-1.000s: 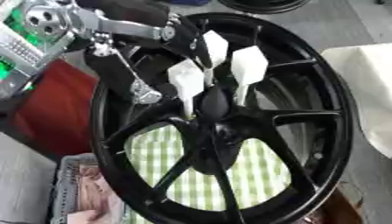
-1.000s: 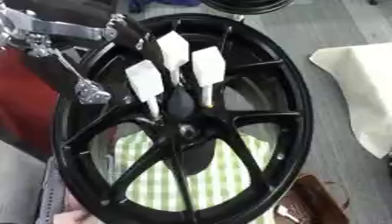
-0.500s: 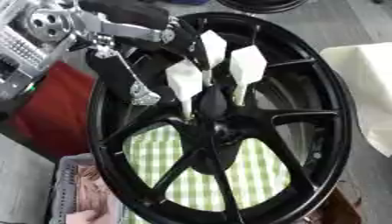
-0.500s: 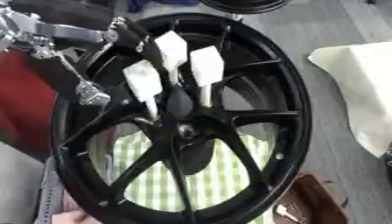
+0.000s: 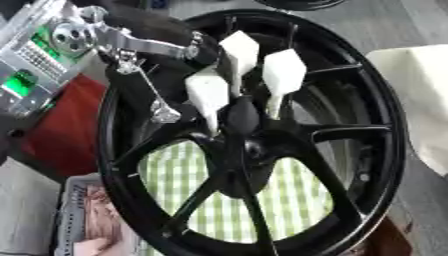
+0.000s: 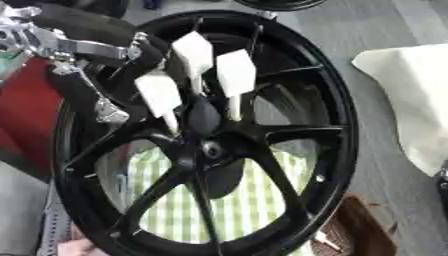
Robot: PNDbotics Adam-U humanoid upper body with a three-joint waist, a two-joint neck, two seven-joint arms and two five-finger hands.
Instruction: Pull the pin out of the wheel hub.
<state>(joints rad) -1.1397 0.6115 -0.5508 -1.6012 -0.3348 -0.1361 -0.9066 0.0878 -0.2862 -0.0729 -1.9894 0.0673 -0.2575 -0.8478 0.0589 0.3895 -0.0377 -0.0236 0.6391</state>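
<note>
Above the centre of the black wheel hub [image 5: 254,150], the left hand [image 5: 241,85] reaches in from the upper left, its white-tipped fingers [image 5: 282,75] drawn close together and pointing down around a dark rounded piece just over the hub's bore. That piece is probably the pin [image 5: 242,116]; whether the fingers actually pinch it or only stand beside it I cannot tell, since black sits against black there. Only a bit of the right hand shows, at the right edge of the right eye's view.

The main risk, as I judge it, is a slip: if the fingertips close on the spokes beside the pin rather than on the pin itself, the pull would come away empty. A pull off the pin's axis could also jam it in the bore or tip the wheel, which looks to lean rather than lie flat.

Below and left of the hub, a pale perforated basket [image 5: 74,200] holds something pinkish that I cannot identify. Behind the spokes lies a green checked cloth [image 5: 297,200].
</note>
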